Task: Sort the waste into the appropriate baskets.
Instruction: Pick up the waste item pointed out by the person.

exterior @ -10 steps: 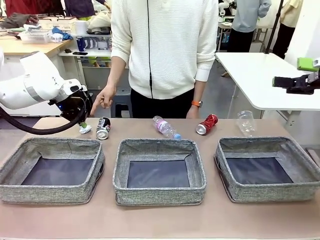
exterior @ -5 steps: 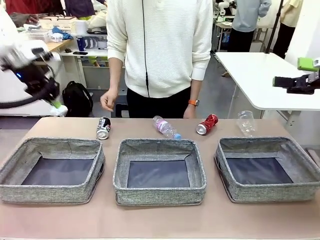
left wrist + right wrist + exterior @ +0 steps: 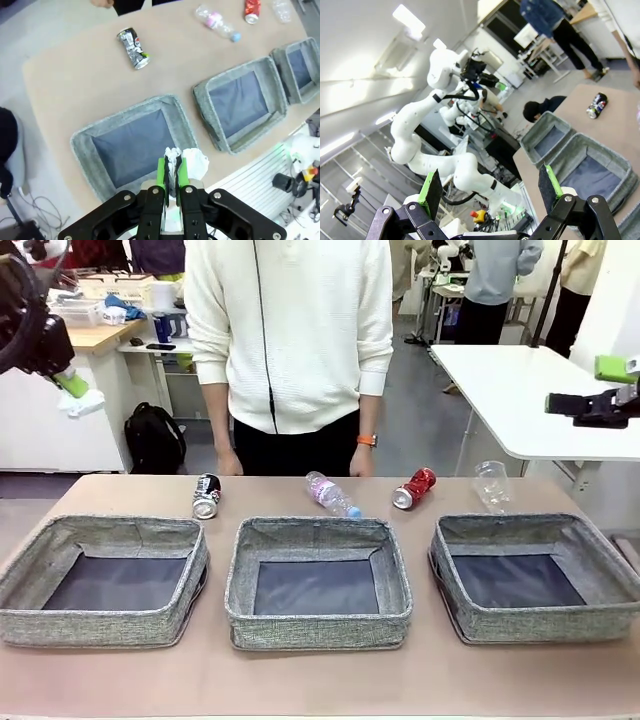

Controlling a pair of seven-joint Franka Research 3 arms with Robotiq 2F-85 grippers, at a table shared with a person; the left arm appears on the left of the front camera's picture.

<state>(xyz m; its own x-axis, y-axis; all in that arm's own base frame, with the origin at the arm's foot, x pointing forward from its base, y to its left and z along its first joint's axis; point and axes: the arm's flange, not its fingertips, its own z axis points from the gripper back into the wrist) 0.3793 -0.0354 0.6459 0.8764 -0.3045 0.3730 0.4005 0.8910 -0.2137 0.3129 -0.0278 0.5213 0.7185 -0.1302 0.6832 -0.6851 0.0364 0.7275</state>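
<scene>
Left claw (image 3: 170,172) pinching the paper ball (image 3: 196,162) above three empty baskets (image 3: 318,625), right claw (image 3: 491,186) wide; black can (image 3: 207,496), red can (image 3: 414,488), bottle (image 3: 332,495), cup (image 3: 491,485) await on the counter (image 3: 320,680).

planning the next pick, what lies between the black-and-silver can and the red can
In the front view, the clear plastic bottle lies on its side between the black-and-silver can and the red can.
</scene>
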